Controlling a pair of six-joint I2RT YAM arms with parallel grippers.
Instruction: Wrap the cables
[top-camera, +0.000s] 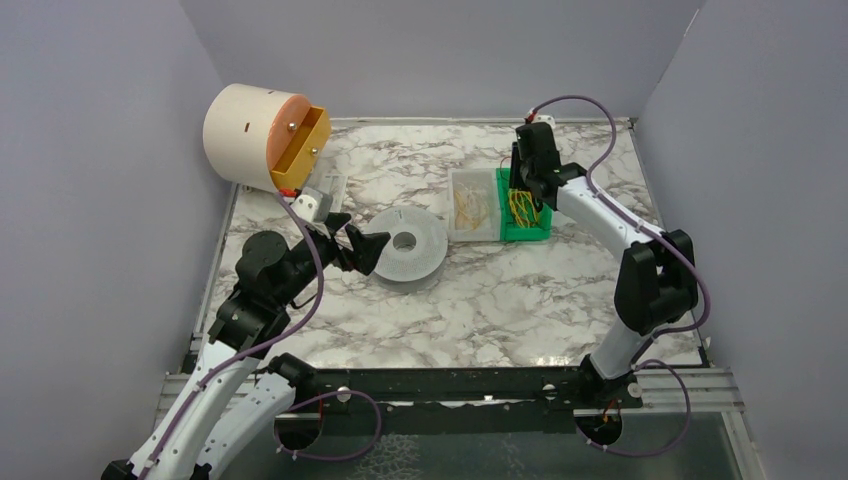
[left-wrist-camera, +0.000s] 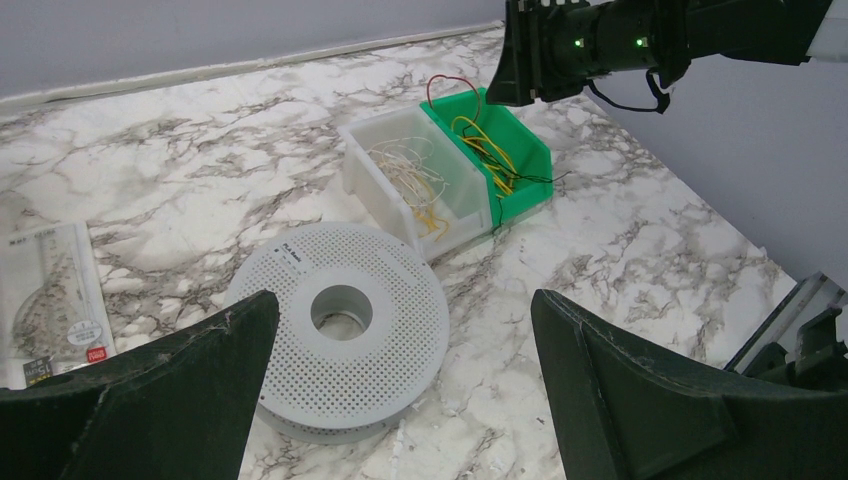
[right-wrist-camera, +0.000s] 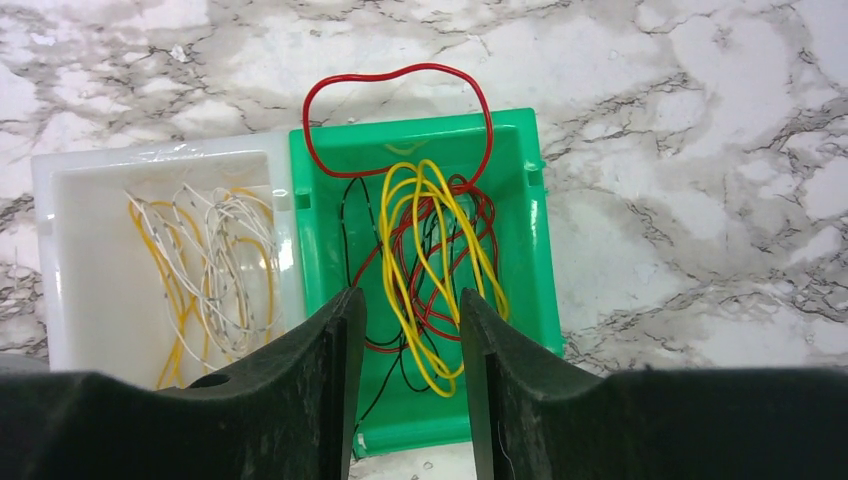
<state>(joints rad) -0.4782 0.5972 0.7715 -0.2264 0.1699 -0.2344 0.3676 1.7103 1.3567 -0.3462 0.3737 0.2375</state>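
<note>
The cables are a tangle of thin yellow wires (right-wrist-camera: 430, 230) and red wires (right-wrist-camera: 400, 75), with a few black ones, lying in a green bin (right-wrist-camera: 520, 200) (top-camera: 538, 228). One red loop arches over the bin's far rim. My right gripper (right-wrist-camera: 410, 300) (top-camera: 522, 190) hangs over this bin slanting down, its jaws partly apart. The wires show in the gap below them and nothing is pinched. My left gripper (left-wrist-camera: 402, 300) (top-camera: 360, 240) is wide open and empty, just left of a grey perforated spool (left-wrist-camera: 340, 330) (top-camera: 405, 250) lying flat on the table.
A white bin (right-wrist-camera: 60, 200) (left-wrist-camera: 400, 180) of white and yellow wires adjoins the green bin's left side. A cream and orange drum (top-camera: 255, 135) stands at the back left, with a flat packet (left-wrist-camera: 50, 300) near it. Grey walls enclose the marble table (top-camera: 500, 310).
</note>
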